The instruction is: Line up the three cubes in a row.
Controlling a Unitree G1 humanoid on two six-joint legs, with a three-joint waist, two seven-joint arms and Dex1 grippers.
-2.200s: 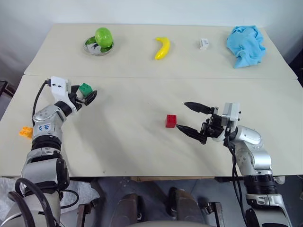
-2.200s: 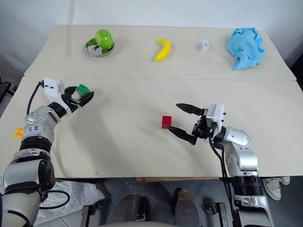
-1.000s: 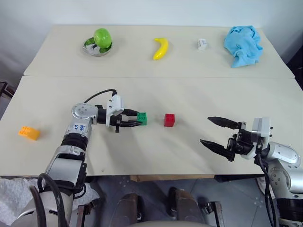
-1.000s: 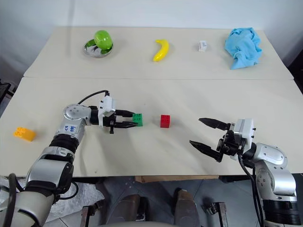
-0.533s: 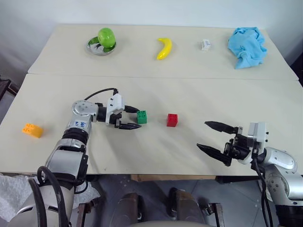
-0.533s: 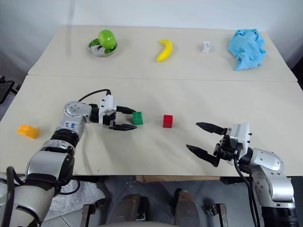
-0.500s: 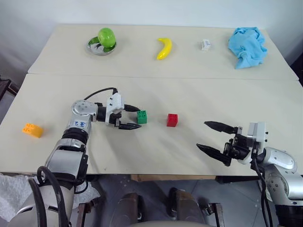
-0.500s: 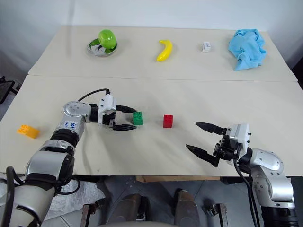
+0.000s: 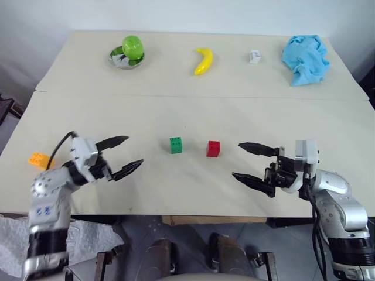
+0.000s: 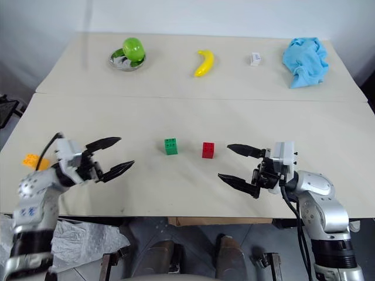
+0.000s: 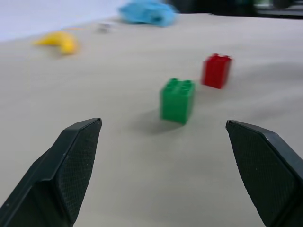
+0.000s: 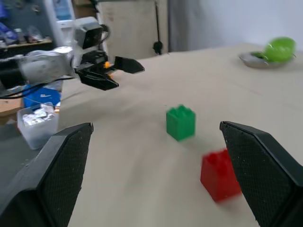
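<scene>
Now green cube (image 9: 176,144) upright beside red cube (image 9: 213,148), studs up.

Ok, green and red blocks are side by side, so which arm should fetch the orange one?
Left. The orange block lies at the table's left edge, right beside the open left gripper. The open right gripper sits to the right of the red block and green block.

Orange-yellow cube (image 9: 38,158): partly hidden behind the left arm at the tabletop's (image 9: 176,187) left edge; studs hard to count.
Small white box (image 9: 254,56): too small to read any marking.
Banana (image 11: 59,40), blue cloth (image 11: 147,11): blurred in the left wrist view.
Red cube (image 12: 219,175): blurred in the right wrist view.
Green object in metal dish (image 9: 130,48): kind unclear.
</scene>
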